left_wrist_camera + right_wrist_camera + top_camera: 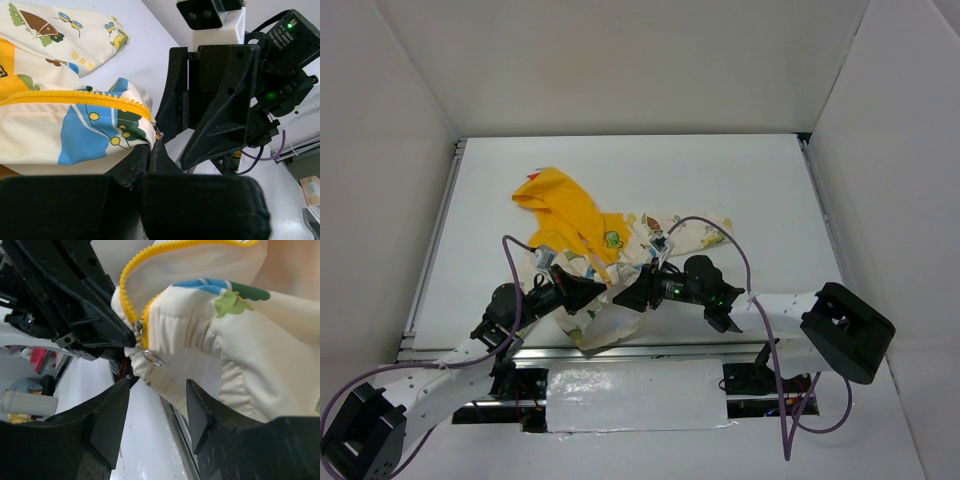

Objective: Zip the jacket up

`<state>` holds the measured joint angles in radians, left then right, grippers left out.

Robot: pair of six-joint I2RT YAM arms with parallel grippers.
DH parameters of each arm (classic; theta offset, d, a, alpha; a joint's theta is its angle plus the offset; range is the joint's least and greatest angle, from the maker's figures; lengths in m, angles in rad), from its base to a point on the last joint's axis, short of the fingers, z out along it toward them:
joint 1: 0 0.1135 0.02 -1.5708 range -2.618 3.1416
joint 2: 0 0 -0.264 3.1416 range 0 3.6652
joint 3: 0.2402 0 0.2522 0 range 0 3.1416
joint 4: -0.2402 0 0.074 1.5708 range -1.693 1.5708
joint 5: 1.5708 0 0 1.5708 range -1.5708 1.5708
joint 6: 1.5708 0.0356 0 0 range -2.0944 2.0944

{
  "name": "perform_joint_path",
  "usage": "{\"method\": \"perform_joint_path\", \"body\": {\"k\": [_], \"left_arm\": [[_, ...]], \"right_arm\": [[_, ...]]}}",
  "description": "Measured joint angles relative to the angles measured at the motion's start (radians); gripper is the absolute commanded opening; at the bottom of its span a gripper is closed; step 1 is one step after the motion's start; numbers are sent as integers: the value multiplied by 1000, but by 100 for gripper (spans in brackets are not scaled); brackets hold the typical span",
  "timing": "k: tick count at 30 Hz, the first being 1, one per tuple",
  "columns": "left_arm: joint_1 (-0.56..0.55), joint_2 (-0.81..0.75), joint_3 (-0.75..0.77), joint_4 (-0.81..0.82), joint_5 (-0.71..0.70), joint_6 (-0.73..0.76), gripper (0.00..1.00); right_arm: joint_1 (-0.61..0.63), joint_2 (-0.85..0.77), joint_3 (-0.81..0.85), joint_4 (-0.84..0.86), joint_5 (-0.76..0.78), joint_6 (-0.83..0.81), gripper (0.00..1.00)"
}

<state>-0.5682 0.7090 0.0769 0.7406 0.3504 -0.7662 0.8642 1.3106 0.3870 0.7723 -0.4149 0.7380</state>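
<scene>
The jacket (590, 235), cream with cartoon prints and a yellow hood, lies crumpled near the table's front edge. My left gripper (603, 292) is shut on the jacket's bottom hem at the foot of the yellow zipper (75, 97); its fingertips (152, 150) pinch the cloth. My right gripper (628, 297) faces it, open, its fingers (107, 412) spread just below the metal zipper slider and pull ring (145, 352). The slider sits at the bottom of the zipper teeth. The right gripper holds nothing.
The right gripper body (220, 95) is close in front of the left one. The table's front edge and metal rail (470, 352) run just below the jacket. White walls enclose the table on three sides.
</scene>
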Motion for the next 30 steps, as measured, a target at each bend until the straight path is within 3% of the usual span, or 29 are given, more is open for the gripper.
{"method": "perform_joint_path", "body": {"k": [10,12,15,20,21,26,30], "left_arm": [[0,12,0,8,8,-4,0],[0,18,0,13,8,-6,0],[0,21,0,26,8,-18,0],[1,18,0,26,5,-20,0],[1,15,0,24,3,-20,0],[2,10,0,13,-5,-19,0],[2,8,0,9,-5,-19,0]], "right_arm": [[0,61,35,68,34,-1,51],[0,68,37,84,35,2,46],[0,78,38,100,35,12,29],[0,85,37,115,35,35,27],[0,85,37,118,35,39,20],[2,84,35,135,30,77,2],[8,72,35,115,38,113,0]]}}
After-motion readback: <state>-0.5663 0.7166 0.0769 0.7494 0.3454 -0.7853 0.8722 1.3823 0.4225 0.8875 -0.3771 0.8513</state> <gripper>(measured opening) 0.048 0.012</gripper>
